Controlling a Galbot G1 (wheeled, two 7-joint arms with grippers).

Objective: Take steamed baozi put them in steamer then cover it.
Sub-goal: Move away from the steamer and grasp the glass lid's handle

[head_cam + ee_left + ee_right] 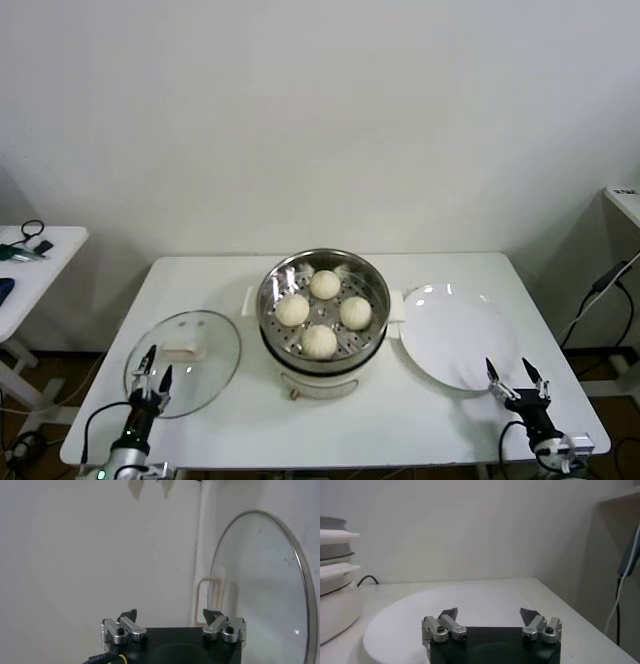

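Note:
Several cream-white baozi (323, 312) lie on the perforated tray inside the shiny steel steamer (274, 280) at the table's middle. The clear glass cover (205, 375) with its cream handle (185, 351) lies flat on the table to the steamer's left; it also shows in the left wrist view (260, 585). My left gripper (152, 371) is open and empty, raised above the cover's near left rim (170, 616). My right gripper (513, 374) is open and empty at the near right edge of the white plate (455, 345), also seen in the right wrist view (489, 612).
The flat white plate (420, 615) lies right of the steamer, whose white base (335, 600) shows in the right wrist view. A side table (30, 260) stands at far left and a shelf with a cable (610, 275) at far right.

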